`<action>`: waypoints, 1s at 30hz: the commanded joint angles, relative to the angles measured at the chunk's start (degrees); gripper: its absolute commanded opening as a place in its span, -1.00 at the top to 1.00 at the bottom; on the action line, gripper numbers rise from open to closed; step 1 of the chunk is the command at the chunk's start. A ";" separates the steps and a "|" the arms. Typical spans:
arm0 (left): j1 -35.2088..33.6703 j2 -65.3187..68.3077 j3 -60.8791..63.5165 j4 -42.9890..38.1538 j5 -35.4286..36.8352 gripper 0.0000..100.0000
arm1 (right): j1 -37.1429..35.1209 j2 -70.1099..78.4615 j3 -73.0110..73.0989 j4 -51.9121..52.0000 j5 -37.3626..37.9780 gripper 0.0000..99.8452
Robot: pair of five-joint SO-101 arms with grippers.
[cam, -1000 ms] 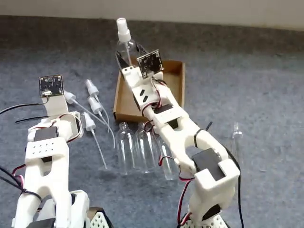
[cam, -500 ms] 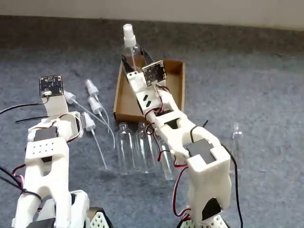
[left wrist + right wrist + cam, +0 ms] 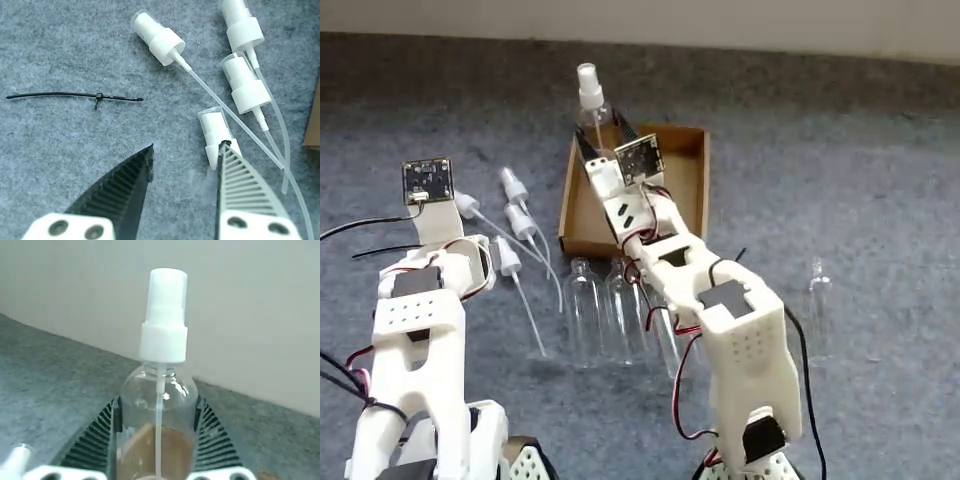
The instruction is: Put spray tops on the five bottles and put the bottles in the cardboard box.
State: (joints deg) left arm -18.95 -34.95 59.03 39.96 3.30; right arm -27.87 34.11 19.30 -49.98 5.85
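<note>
The capped bottle, judged light and slippery, was clamped mid-body by the right tool at the cardboard box's eleven o'clock.

Glossy clear plastic bottle, felt-like table

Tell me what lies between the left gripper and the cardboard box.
Four loose white plastic spray tops with thin tubes lie between the left gripper and the brown cardboard box; the high view shows it.
</note>
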 commanded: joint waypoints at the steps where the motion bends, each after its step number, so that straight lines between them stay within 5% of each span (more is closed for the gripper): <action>1: 1.27 -1.63 -0.31 -0.97 0.00 0.60 | 0.75 -0.13 -4.70 -1.27 -0.70 0.99; 20: 1.27 -1.63 -0.31 -0.97 0.00 0.60 | 1.10 0.48 -4.53 -0.92 -0.44 0.98; 30: 1.27 -1.63 -0.31 -0.97 0.00 0.60 | 1.10 0.48 -4.44 -0.92 -0.35 0.72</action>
State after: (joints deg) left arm -18.95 -34.95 59.03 39.96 3.30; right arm -27.69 35.60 17.71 -49.98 5.85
